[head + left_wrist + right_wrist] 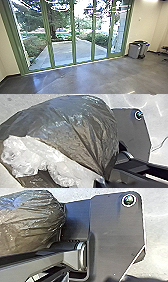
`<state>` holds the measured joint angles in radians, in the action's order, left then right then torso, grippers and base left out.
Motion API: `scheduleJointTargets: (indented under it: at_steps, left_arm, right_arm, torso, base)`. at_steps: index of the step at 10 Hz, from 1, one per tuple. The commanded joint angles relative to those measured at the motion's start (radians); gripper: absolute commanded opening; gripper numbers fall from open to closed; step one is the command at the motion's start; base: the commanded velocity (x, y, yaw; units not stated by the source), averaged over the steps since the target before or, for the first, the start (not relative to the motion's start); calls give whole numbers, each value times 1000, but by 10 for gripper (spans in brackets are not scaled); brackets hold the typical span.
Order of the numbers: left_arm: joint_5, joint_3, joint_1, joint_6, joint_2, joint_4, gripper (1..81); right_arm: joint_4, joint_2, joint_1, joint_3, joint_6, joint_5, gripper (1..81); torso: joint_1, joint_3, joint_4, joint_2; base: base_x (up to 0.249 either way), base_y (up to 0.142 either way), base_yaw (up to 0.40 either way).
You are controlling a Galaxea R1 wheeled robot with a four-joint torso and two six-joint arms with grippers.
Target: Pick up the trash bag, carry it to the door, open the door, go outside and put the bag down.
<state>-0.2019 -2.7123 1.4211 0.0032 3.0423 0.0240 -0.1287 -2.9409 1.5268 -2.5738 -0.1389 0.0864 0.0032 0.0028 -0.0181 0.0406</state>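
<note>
"Where's the trash bag (75, 124)?"
"This side of the green-framed glass wall (74, 32), bulging, its gathered part gripped by the left tool (101, 182)."
"And the right tool?"
"Open or closed, I can't tell."
"What's around the glass wall?"
"Beyond it, a tree (52, 22) toward its left, then a paved path (62, 51); just right of it, gray bins (134, 51) on the floor (100, 77)."
</note>
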Motion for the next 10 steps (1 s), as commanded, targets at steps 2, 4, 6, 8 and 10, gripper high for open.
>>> scheduleJointTargets:
  at_steps: [2,4,6,8,10]
  left_arm:
    - [-60,2,-66,8,6,8,10]
    - [-60,2,-66,6,7,8,10]
    - [-60,2,-67,6,6,8,10]
    - [-60,2,-66,6,6,8,10]
    - [-60,2,-66,6,4,8,10]
  right_arm:
    - [-9,3,-56,0,4,53,811]
    - [-11,3,-55,-2,4,53,811]
    - [-11,3,-53,-2,4,53,811]
    - [-11,3,-55,-2,4,53,811]
    - [-11,3,-53,-2,4,53,811]
  torso:
    - [0,0,0,0]
    - [0,0,0,0]
    - [0,0,0,0]
    - [0,0,0,0]
    - [0,0,0,0]
  base:
    - [0,0,-306]
    - [0,0,-268]
    - [0,0,-208]
    - [0,0,-147]
    - [0,0,-116]
